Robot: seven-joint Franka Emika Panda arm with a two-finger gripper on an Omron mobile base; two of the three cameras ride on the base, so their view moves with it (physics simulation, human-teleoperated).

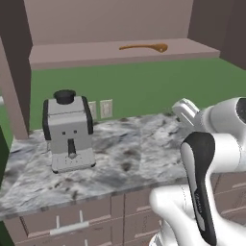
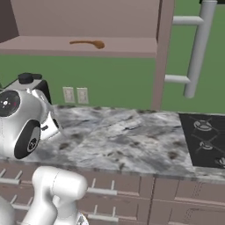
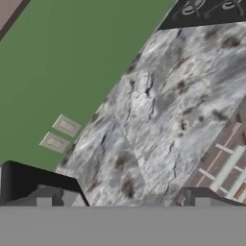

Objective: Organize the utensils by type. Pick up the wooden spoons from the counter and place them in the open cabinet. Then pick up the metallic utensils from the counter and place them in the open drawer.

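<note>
One wooden spoon (image 1: 145, 47) already lies on the cabinet shelf (image 1: 72, 54), so my gripper (image 3: 125, 202) hangs spread and empty above the counter (image 3: 158, 120).

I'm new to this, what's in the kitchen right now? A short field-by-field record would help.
cabinet shelf: one orange-brown wooden spoon lying flat
counter: grey-white marble
coffee machine: upright on the counter's left part
wall outlets: two, on the green wall
stove: black, at the counter's right end
pincer: open, holding nothing, above the counter
</note>
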